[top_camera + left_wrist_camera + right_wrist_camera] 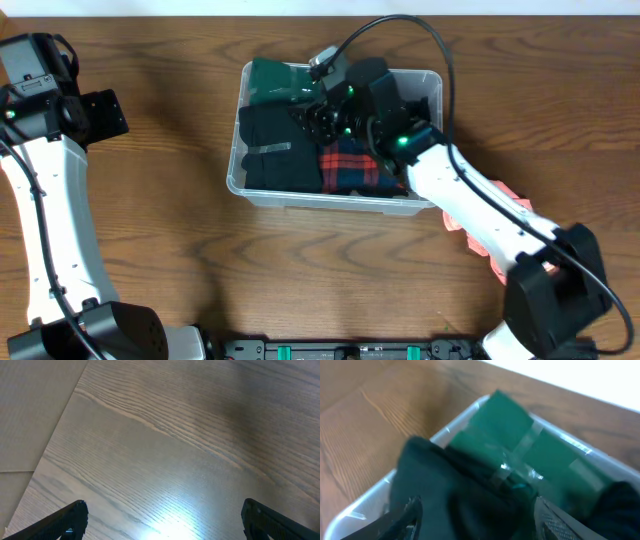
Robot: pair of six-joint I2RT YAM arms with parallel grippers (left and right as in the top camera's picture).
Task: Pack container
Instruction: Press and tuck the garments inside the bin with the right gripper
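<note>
A brown wood-grain desk (150,230) fills the view, with a white strip (560,8) beyond its far edge. The clear rectangular plastic container (330,202) sits at the centre of the desk, towards the back. The right arm reaches from the near right corner over the container, and the right hand (322,118) is tilted above it. Its fingers (406,517) are spread wide either side of a folded black cloth (445,485), beside a folded green cloth (520,435); contact cannot be told. A red-and-navy plaid cloth (350,165) lies alongside. The left hand (105,113) hovers far left over the desk, fingers spread, holding nothing.
</note>
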